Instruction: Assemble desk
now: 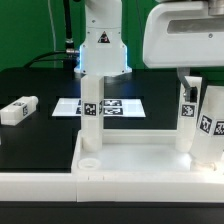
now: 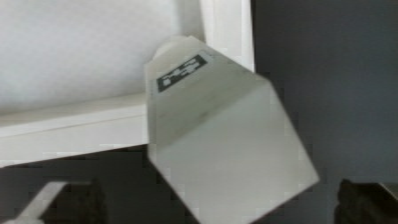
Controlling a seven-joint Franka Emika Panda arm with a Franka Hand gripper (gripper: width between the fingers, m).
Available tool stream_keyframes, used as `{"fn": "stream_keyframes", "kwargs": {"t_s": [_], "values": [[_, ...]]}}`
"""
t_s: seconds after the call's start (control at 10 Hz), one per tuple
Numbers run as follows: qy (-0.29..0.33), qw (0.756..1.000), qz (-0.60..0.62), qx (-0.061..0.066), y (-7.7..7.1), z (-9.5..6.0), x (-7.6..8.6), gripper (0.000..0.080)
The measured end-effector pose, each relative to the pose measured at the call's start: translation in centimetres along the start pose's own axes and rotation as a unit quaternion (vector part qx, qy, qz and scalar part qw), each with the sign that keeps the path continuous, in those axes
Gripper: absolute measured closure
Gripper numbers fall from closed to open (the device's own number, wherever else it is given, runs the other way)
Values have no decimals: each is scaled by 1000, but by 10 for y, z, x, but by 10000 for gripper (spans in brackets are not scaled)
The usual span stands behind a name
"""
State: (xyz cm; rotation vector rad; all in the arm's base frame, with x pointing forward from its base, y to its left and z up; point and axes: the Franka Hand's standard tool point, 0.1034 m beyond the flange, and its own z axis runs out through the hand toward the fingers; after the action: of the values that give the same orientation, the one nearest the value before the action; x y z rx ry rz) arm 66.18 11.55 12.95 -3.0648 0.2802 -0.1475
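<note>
White plastic leg (image 2: 214, 130) looks tilted at the desk slab's (image 1: 140, 162) rim, and the gripper (image 2: 214, 200) has its jaws wide apart, so the leg might fall.

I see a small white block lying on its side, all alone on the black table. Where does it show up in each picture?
Exterior view: the lying leg rests on the black table at the exterior view's left, apart from the desk slab.
Wrist view: not in it.
Shared landmark: the desk slab, which runs across the foreground of the exterior view and is the pale rimmed surface in the wrist view.
</note>
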Motion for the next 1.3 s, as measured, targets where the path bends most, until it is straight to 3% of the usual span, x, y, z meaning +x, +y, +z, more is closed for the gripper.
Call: {"fn": "stream_keyframes", "kwargs": {"t_s": [0.4,0.6,0.8,1.0,1.1,1.2,1.3], "values": [[-16,1000,-12,-9,-3,14,-11,150],[-22,999,-28,-22,-2,15,-16,150],[-20,999,-17,-22,-1,15,-15,150],[-20,999,25,-22,-1,15,-15,394],[-18,997,67,-25,1,14,-14,394],[-16,993,111,-26,3,14,-13,489],[-15,989,143,-27,4,14,-13,492]]}}
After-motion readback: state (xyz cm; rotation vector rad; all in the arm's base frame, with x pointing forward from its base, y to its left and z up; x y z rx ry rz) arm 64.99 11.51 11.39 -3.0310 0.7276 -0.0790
